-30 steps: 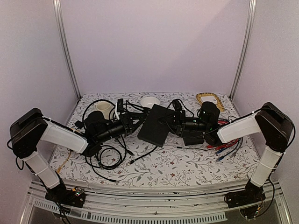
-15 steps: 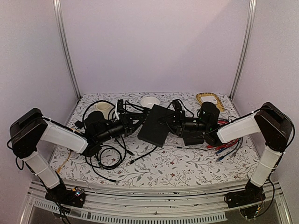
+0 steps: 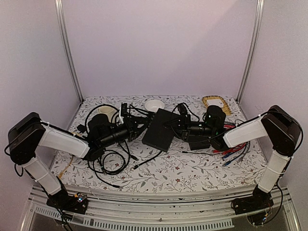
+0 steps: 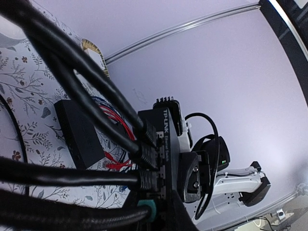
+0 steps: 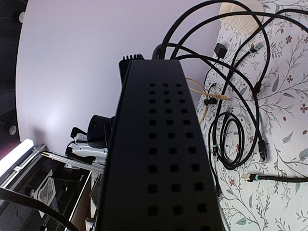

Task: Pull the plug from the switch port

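While both arms reach inward over the floral-patterned surface (image 3: pixel 183 173), the flat matte-black rectangular switch (image 3: pixel 160 130) sits at the middle of the scene, directly between them. The left end effector (image 3: pixel 138 126) is at the switch's left edge, where the ports are. The right end effector (image 3: pixel 179 126) meets its right edge.

From the left wrist, the port face of the switch (image 4: pixel 166 139) fills the centre. Three black moulded plugs (image 4: pixel 144 156) are seated in a row, and their thick black cables (image 4: pixel 72 72) sweep across the foreground. A fourth plug with a teal clip (image 4: pixel 147 209) lies just below them at the bottom edge. The cables hide the left end effector's own tips, so I cannot tell whether it is clenched on a plug or released. One of the right end effector's fingers (image 4: pixel 191 177), a black block with two screws, presses against the far side of the switch, so that end effector is clenched on it. The right wrist view shows the vented top of the switch (image 5: pixel 163 159) running straight out from the camera.

White letters on the port face read "TP-LINK" (image 4: pixel 166 121); the smaller print beside them is too fine to read.

A shorter black box (image 3: pixel 197 142) lies just right of the switch, with red and blue wires (image 3: pixel 233 154) near it.
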### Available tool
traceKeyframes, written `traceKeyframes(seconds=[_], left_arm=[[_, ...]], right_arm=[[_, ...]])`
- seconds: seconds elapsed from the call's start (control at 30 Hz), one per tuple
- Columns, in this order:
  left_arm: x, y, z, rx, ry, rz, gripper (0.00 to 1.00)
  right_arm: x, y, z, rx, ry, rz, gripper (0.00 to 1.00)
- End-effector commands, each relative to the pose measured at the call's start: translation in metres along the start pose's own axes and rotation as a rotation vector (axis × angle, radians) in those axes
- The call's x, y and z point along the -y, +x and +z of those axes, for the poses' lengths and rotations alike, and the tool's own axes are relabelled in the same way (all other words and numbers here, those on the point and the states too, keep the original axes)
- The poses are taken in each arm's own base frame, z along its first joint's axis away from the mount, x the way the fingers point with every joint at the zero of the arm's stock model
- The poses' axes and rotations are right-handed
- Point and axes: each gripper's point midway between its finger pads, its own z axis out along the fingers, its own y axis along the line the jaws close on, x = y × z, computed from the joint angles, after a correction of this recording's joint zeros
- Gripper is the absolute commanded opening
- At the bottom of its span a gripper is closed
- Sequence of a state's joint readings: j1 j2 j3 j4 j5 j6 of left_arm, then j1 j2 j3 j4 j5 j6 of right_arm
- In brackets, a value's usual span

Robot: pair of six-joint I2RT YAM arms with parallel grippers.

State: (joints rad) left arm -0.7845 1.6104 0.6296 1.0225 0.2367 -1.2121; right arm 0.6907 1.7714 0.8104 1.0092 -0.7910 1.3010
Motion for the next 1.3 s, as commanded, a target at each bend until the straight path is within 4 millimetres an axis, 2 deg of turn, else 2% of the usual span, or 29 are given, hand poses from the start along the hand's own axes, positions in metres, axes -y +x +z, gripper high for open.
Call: traceKeyframes(seconds=[0.0,0.23,0.73,1.27], left_arm=[[-0.007,-0.004,-0.002,0.049,-0.083,0.029,0.0],[-0.009,-0.018,-0.015,0.167,-0.101,-0.002,0.0],[-0.012,-0.034,-0.022,0.293,-0.092,-0.052,0.0],[-0.02,-0.048,-0.045,0.378,-0.185,0.004,0.0]], right_arm=[[-0.033,-0.005,0.001,0.012,-0.095,-0.111,0.02],[-0.032,-0.007,-0.004,0.011,-0.103,-0.113,0.02],[-0.028,-0.008,-0.013,0.007,-0.1,-0.1,0.02],[-0.027,-0.012,-0.019,0.021,-0.094,-0.095,0.02]])
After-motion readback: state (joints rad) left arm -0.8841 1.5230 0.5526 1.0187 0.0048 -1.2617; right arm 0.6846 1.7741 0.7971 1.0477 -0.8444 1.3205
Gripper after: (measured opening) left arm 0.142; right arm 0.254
